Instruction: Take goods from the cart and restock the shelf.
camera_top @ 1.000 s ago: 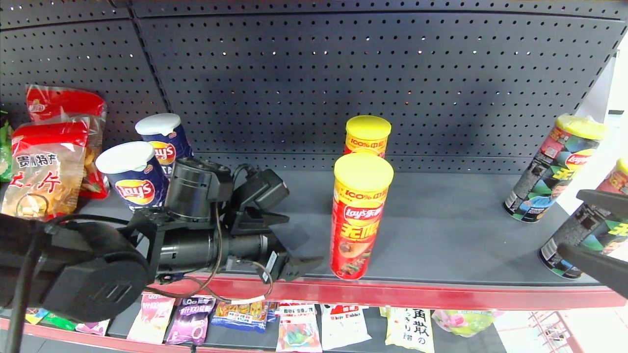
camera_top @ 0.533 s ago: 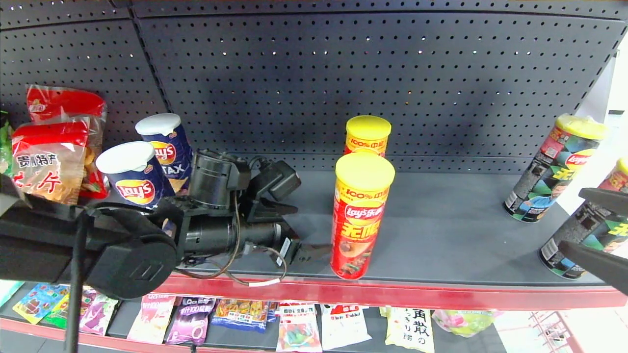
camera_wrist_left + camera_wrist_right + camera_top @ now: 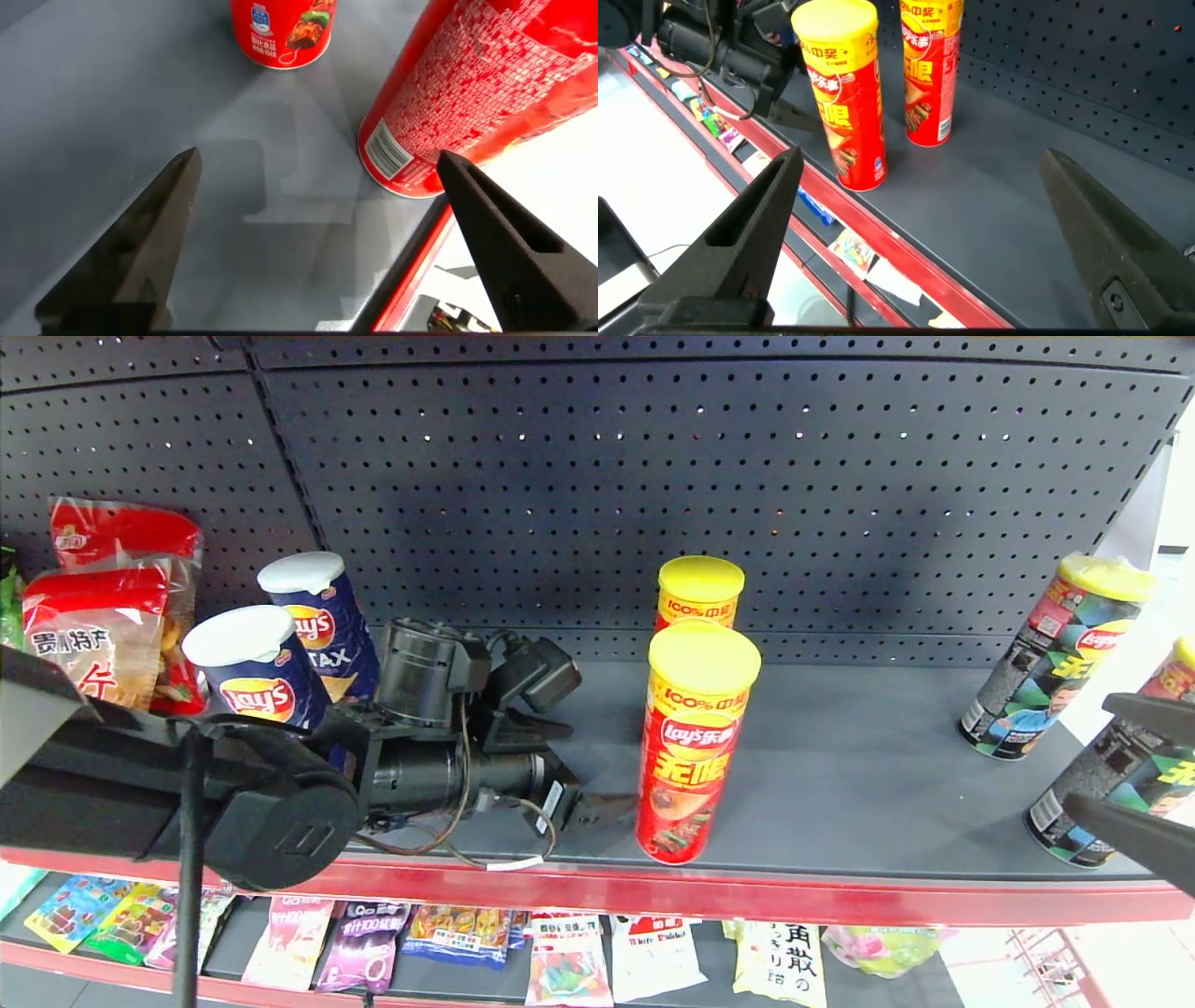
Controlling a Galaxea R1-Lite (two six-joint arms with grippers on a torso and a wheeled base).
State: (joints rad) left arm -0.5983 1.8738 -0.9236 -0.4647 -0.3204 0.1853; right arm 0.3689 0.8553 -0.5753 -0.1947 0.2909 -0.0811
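Close behind the red front lip of the grey metal shelf [image 3: 868, 775], a tall red cylindrical crisp can with a yellow plastic lid [image 3: 695, 747] is stood just beyond the nearer fingertip of the left tool [image 3: 611, 803]. Whether that fingertip touches the can's lower wall cannot be told. The left tool is laid low over the shelf surface, its two black fingers spread wide apart with nothing between them. At the shelf's right end the right tool [image 3: 1083, 758] is likewise opened wide and nothing is gripped by it.

The can's red wall is printed with yellow and white lettering, and a barcode is seen near its base. It is set on its base, its long axis upright and its lid pointed upward.

Farther back, a second red can with a yellow lid [image 3: 700, 593] is placed directly behind the first, near the dark perforated back panel [image 3: 653, 476].
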